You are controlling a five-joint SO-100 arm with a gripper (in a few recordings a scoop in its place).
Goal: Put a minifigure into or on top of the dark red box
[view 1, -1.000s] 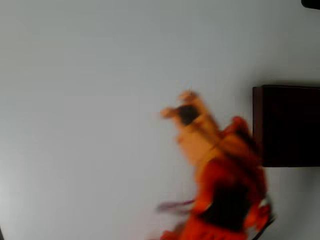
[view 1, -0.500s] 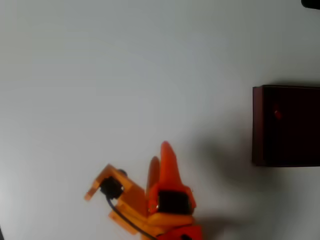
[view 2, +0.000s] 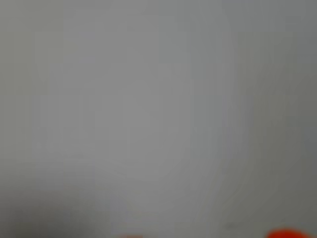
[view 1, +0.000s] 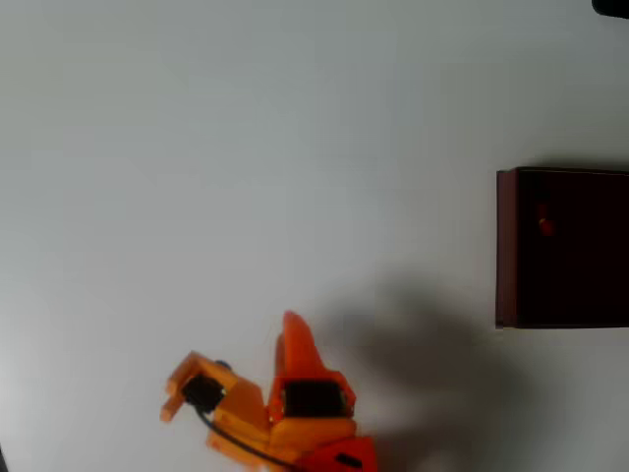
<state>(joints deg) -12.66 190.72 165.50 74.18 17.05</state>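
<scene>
Overhead view, colours: maroon walls and near-black inside on the dark red box [view 1: 562,248], cut off at the right edge; pale grey counter [view 1: 246,147] bare across the rest.
Overhead view, minifigure: tiny red speck [view 1: 545,225] inside the box, near its upper left corner, lying on the dark floor.
Overhead view, gripper: orange gripper [view 1: 292,332] low at the bottom edge, well apart from the box, tip aimed up the picture; fingers drawn together into one point, holding nothing.
Overhead view, change: a second ago blurred and reaching just beside the box; half a second ago already pulled back to the bottom left; now lower yet, with the red speck unmoved in the box.
Overhead view, meaning: judged from that, drop made and arm retreating; task looks complete.
Wrist view, surface: grey, blurred, featureless counter [view 2: 148,109].
Wrist view, edge: small orange-red blob [view 2: 290,233] at the bottom right, too blurred to identify.
</scene>
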